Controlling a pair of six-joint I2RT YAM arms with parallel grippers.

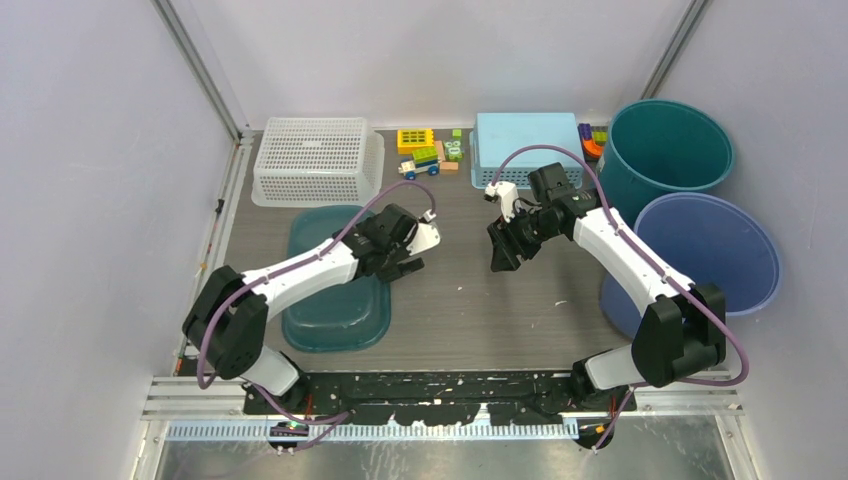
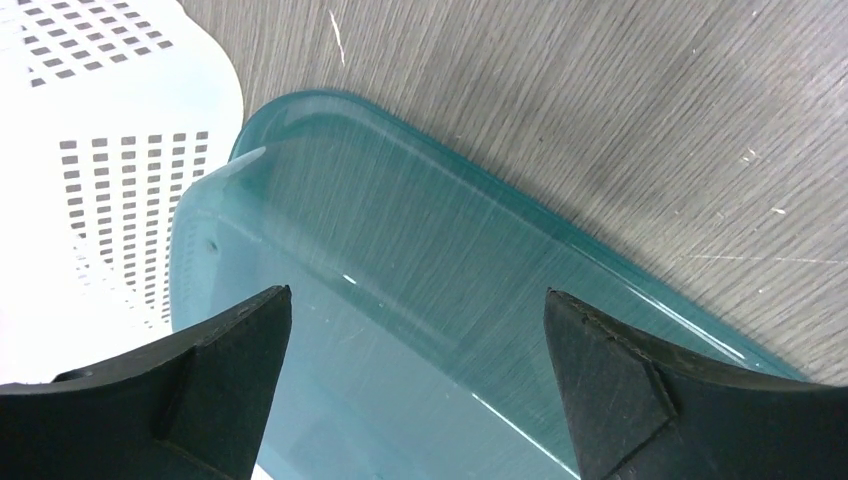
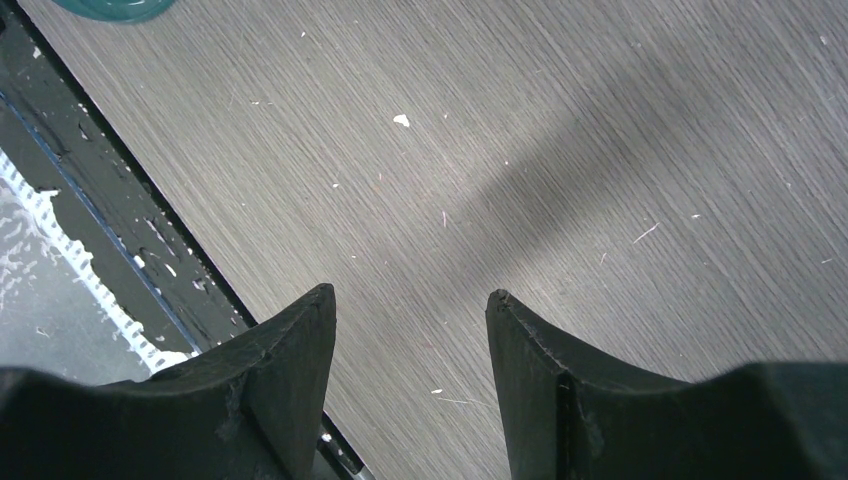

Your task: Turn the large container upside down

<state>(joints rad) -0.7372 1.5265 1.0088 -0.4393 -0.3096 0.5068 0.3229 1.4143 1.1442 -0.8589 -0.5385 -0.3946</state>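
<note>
The large container (image 2: 400, 250) is translucent teal plastic, smooth and glossy, with fine scratches across its surface. The table (image 3: 560, 150) is a matt grey wood-grain surface, scuffed and flecked with white. The white basket (image 2: 90, 150) is perforated plastic with a dull sheen, and the left gripper (image 2: 417, 293) and right gripper (image 3: 410, 291) each have 2 fingers of matt black, faintly grainy plastic.

My left arm (image 1: 300, 272) and right arm (image 1: 625, 250) wear white shells over black joints, and a purple cable (image 1: 552, 148) loops along each. On the left gripper (image 2: 417, 293) and right gripper (image 3: 410, 293), my fingers (image 2: 215, 370) are matte black wedges with moulded seams.
</note>
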